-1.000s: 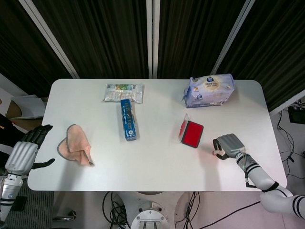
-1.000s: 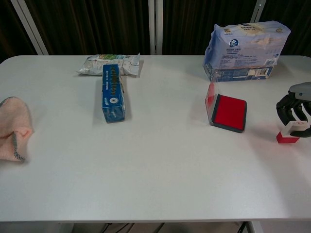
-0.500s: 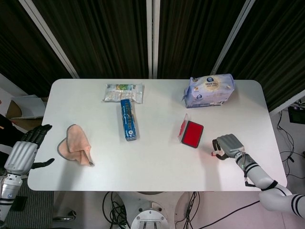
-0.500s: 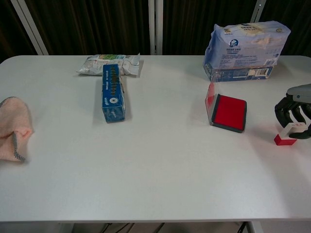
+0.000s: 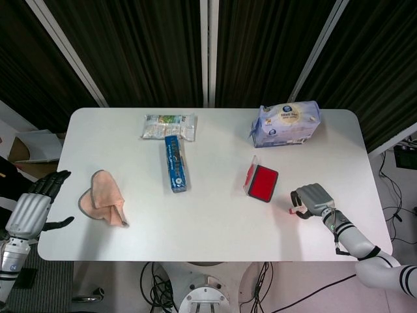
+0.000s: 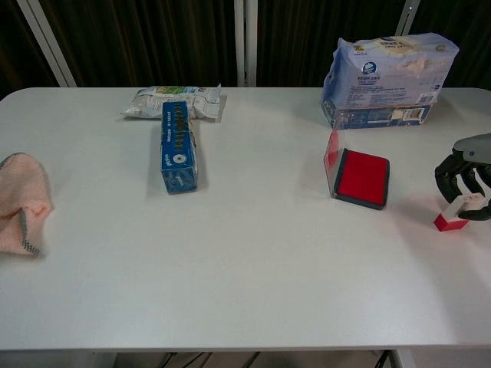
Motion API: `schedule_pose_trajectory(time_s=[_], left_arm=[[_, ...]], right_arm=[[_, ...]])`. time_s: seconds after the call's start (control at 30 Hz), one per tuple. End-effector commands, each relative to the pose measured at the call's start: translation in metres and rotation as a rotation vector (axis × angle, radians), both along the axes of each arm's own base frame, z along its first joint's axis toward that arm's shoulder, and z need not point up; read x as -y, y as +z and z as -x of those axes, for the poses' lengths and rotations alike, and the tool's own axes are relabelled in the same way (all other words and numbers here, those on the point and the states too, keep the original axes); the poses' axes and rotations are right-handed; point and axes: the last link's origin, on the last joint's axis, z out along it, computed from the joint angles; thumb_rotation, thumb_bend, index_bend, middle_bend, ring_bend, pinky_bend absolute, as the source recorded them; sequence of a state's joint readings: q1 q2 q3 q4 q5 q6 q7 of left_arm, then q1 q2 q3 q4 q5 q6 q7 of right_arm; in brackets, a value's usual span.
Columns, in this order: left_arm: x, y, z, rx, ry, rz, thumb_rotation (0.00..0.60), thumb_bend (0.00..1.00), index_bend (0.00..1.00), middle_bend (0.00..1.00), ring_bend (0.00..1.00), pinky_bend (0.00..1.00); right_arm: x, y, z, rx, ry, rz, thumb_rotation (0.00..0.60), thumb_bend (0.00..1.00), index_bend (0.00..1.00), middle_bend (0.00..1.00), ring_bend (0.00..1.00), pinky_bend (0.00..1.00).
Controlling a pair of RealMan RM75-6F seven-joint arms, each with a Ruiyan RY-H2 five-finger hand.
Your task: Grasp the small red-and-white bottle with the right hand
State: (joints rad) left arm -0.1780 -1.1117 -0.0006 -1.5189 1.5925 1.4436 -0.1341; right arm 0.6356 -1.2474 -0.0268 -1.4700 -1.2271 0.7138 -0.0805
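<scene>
Just one bottle (image 6: 452, 213), one hand (image 6: 466, 178).

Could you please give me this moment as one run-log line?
phase: grasp | right hand: fingers around bottle | bottle: on table | left hand: open, off table edge

A white tabletop (image 5: 215, 225) with round corners stands before dark curtains (image 5: 150, 45). Black cables (image 5: 163, 277) lie on the grey floor.
</scene>
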Motion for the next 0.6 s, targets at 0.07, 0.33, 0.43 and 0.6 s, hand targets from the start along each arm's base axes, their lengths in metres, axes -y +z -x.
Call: schedule_pose_trajectory(time_s=[0.07, 0.33, 0.43, 0.6], left_arm=[[0.0001, 0.0, 0.0002, 0.0, 0.001, 0.001, 0.598, 0.02, 0.06, 0.09, 0.08, 0.18], [-0.0003, 0.0002, 0.0006, 0.0, 0.003, 0.002, 0.598, 0.02, 0.07, 0.09, 0.08, 0.18], [-0.0003, 0.0002, 0.0007, 0.0, 0.003, 0.002, 0.597, 0.02, 0.07, 0.09, 0.08, 0.18], [-0.0005, 0.0011, 0.0004, 0.0, 0.001, 0.001, 0.599, 0.02, 0.07, 0.09, 0.08, 0.18]], right_arm=[[-0.0001, -0.0001, -0.0004, -0.001, 0.002, -0.002, 0.6, 0.3, 0.53, 0.49, 0.55, 0.63], [-0.0003, 0.0002, -0.001, -0.005, 0.007, -0.003, 0.6, 0.3, 0.52, 0.47, 0.55, 0.63], [-0.0005, 0.0005, -0.0017, -0.008, 0.009, -0.007, 0.6, 0.3, 0.51, 0.47, 0.55, 0.63], [-0.0016, 0.0017, -0.0031, -0.018, 0.018, -0.021, 0.6, 0.27, 0.49, 0.46, 0.54, 0.63]])
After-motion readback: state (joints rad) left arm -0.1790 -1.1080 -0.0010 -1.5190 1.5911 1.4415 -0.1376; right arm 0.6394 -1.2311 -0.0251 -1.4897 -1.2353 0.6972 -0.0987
